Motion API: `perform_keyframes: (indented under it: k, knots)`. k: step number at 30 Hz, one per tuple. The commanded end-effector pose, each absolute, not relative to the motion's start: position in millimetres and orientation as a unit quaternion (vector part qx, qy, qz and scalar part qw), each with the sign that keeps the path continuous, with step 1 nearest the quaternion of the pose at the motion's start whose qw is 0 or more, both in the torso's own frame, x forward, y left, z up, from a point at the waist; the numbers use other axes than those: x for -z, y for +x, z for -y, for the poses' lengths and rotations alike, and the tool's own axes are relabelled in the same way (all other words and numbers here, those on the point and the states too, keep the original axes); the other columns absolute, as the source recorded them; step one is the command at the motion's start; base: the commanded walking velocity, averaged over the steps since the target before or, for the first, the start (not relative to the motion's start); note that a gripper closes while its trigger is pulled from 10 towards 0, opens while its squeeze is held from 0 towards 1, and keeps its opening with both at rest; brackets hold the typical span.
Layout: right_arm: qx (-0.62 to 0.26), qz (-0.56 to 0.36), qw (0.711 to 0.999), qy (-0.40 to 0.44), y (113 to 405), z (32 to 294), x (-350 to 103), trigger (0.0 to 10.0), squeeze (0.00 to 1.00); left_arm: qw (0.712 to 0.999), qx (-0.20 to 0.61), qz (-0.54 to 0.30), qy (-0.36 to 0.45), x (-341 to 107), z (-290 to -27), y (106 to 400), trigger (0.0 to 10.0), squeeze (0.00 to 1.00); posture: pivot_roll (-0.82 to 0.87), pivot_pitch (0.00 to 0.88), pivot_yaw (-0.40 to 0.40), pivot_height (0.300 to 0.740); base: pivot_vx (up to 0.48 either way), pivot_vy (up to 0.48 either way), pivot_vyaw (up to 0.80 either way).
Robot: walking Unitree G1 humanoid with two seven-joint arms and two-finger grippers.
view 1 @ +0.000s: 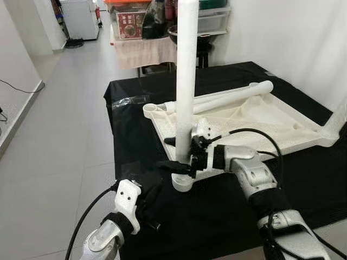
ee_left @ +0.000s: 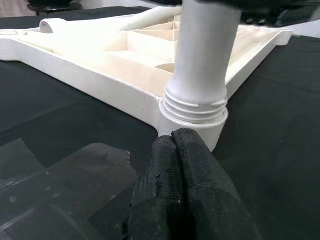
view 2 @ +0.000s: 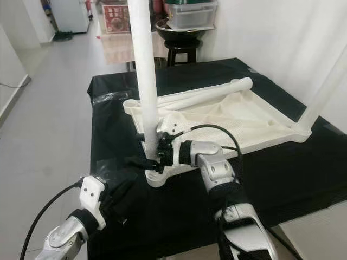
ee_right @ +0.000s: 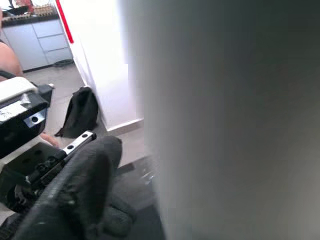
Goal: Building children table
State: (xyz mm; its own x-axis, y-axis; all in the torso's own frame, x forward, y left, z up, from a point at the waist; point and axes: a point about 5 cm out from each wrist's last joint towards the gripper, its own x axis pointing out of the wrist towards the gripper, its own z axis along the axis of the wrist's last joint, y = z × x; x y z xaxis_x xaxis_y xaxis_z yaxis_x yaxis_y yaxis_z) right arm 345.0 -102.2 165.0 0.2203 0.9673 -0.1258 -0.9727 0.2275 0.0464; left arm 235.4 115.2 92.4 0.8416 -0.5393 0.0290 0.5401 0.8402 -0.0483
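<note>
A white children's table top lies upside down on a black-covered surface. One white leg stands upright in the near corner socket. My right gripper is open around this leg just above the socket, one finger beside the blurred leg. My left gripper is shut with nothing in it, low on the cloth, its tips right in front of the socket. A second leg stands in the far right corner. Loose legs lie across the top.
The black cloth ends at open grey floor on the left. A white wall is on the right. A stool and a rack with containers stand behind the surface.
</note>
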Motion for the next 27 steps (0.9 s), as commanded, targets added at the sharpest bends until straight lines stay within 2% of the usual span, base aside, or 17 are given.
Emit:
perform_keyframes:
  k: [1, 3, 8, 9, 10, 12, 14, 15, 16, 17, 19, 20, 22, 27]
  knots:
    - [-0.655, -0.08, 0.751, -0.02, 343.0, 99.3, -161.1, 0.0, 0.0, 0.96, 0.277, -0.001, -0.028, -88.6, -115.6, 233.5, 10.0, 0.0, 0.0, 0.0, -0.029, 0.74, 0.0, 0.0, 0.0]
    - [-0.66, -0.085, 0.746, -0.022, 342.1, 101.0, -159.5, 0.0, 0.0, 0.96, 0.277, -0.001, -0.028, -88.7, -115.4, 233.1, 10.0, 0.0, 0.0, 0.0, -0.032, 0.74, 0.0, 0.0, 0.0]
    - [-0.633, -0.083, 0.77, -0.016, 343.6, 106.2, -155.9, 0.0, 0.0, 0.961, 0.276, 0.0, -0.029, -89.1, -115.0, 232.0, 10.0, 0.0, -0.01, 0.0, -0.029, 0.74, 0.0, 0.0, 0.0]
    - [-0.616, -0.078, 0.784, -0.013, 343.7, 109.9, -153.6, 0.0, 0.0, 0.961, 0.277, 0.0, -0.029, -89.1, -114.9, 231.5, 10.0, 0.0, -0.01, 0.0, -0.029, 0.74, 0.0, 0.0, 0.0]
    - [-0.569, -0.082, 0.818, -0.007, 341.0, 115.3, -144.7, 0.0, 0.0, 0.96, 0.277, 0.0, -0.031, -89.3, -115.3, 230.5, 10.0, 0.0, -0.01, 0.0, -0.028, 0.74, 0.0, 0.0, 0.0]
    - [-0.558, -0.084, 0.826, -0.005, 340.3, 116.3, -142.5, 0.0, 0.0, 0.96, 0.277, 0.0, -0.031, -89.3, -115.4, 230.2, 10.0, 0.0, -0.01, 0.0, -0.028, 0.74, 0.0, 0.0, 0.0]
    - [-0.509, -0.098, 0.855, -0.019, 334.3, 113.5, -129.1, 0.0, 0.0, 0.96, 0.277, 0.0, -0.031, -89.5, -115.8, 229.2, 10.0, 0.0, -0.02, 0.0, -0.028, 0.74, 0.0, 0.0, 0.0]
    - [-0.509, -0.098, 0.855, -0.019, 334.3, 113.5, -129.1, 0.0, 0.0, 0.96, 0.277, 0.0, -0.031, -89.5, -115.8, 229.2, 10.0, 0.0, -0.02, 0.0, -0.028, 0.74, 0.0, 0.0, 0.0]
    - [-0.416, -0.105, 0.903, -0.008, 332.9, 107.6, -119.3, 0.0, 0.0, 0.96, 0.277, 0.0, -0.032, -89.7, -116.9, 228.6, 10.0, 0.0, -0.03, 0.0, -0.03, 0.74, 0.0, 0.0, 0.0]
    - [-0.32, -0.123, 0.939, 0.017, 318.1, 99.2, -102.5, 0.0, 0.0, 0.96, 0.277, 0.0, -0.032, -90.2, -118.1, 228.3, 10.0, 0.0, -0.04, 0.0, -0.017, 0.74, 0.0, 0.0, 0.0]
    - [-0.32, -0.123, 0.939, 0.017, 318.1, 99.2, -102.5, 0.0, 0.0, 0.96, 0.277, 0.0, -0.032, -90.2, -118.1, 228.3, 10.0, 0.0, -0.04, 0.0, -0.017, 0.74, 0.0, 0.0, 0.0]
    - [-0.251, -0.138, 0.957, 0.036, 306.4, 96.6, -93.0, 0.0, 0.0, 0.96, 0.277, 0.0, -0.033, -90.5, -118.8, 228.1, 10.0, 0.0, -0.04, 0.0, -0.017, 0.74, 0.0, 0.0, 0.0]
    - [-0.224, -0.135, 0.964, 0.041, 307.7, 98.1, -94.6, 0.0, 0.0, 0.96, 0.277, 0.0, -0.033, -90.3, -119.5, 228.4, 10.0, 0.0, -0.04, 0.0, -0.013, 0.74, 0.0, 0.0, 0.0]
    - [-0.248, -0.122, 0.961, 0.027, 326.6, 99.4, -102.9, 0.0, 0.0, 0.961, 0.275, -0.001, -0.03, -89.9, -119.9, 229.7, 10.0, 0.0, -0.02, 0.0, -0.027, 0.74, 0.0, 0.0, 0.0]
